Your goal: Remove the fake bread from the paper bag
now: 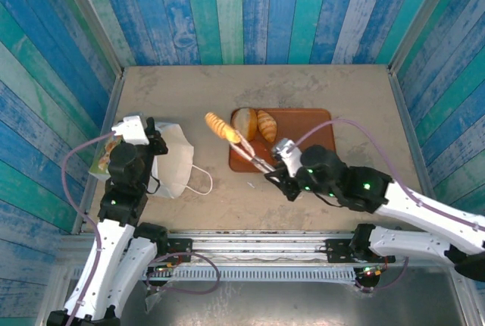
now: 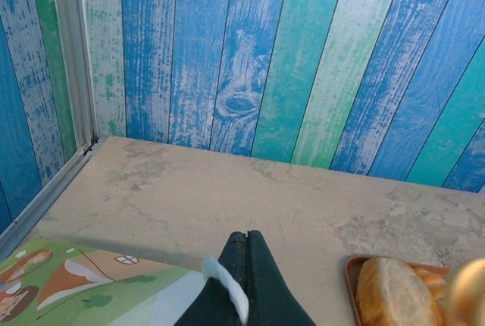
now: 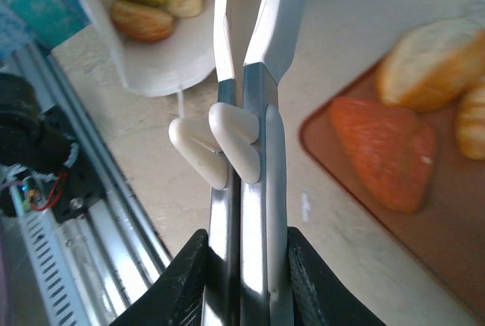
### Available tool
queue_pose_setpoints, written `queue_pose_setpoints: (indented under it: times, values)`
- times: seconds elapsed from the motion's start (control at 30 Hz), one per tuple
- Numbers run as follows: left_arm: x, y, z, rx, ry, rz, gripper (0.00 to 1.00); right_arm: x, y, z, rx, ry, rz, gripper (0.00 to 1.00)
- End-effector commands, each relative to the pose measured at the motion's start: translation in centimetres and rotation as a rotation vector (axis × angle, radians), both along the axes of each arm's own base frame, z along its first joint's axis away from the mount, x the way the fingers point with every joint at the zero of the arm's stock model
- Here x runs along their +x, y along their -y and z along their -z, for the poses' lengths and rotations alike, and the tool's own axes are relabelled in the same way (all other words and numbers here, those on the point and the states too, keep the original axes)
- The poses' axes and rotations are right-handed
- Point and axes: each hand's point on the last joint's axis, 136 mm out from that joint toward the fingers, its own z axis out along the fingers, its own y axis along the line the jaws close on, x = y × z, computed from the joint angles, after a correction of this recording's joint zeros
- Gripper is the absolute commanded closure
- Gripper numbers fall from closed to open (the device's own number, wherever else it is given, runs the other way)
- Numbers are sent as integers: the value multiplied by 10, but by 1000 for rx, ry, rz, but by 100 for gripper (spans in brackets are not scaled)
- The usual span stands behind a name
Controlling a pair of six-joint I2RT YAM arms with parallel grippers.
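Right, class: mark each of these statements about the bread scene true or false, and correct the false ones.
1. The right gripper holds tongs. True.
2. The tongs are empty. False: they clamp a ridged loaf.
3. The bag is empty. False: bread pieces lie inside it.
4. The tray carries an orange triangular piece. True.
5. The left gripper hangs open. False: it is shut on the bag's edge.
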Motion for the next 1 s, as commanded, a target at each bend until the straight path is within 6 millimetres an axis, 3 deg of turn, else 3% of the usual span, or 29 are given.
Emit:
queue_pose_setpoints:
  times: [0.0,0.17,0.37,0.53,0.77,0.87,0.97]
  values:
    - [-2,0,-6,-17,28,4,100,13,38,-4,4,31,188,77]
    - [-2,0,-6,-17,29,7,100,16,74,7,4,-18,330,77]
    - [-1,1,-5,-18,27,8,100,25,94,33,29,-158,450,76]
    - [-2,1,-5,-18,24,8,100,32,104,62,58,-334,519,77]
    - [-1,1,-5,-18,26,8,100,41,111,74,180,-429,620,76]
    - [-1,1,-5,-19,25,10,100,42,108,75,277,-452,630,75]
    - [-1,1,-5,-21,25,11,100,49,117,77,387,-475,705,74]
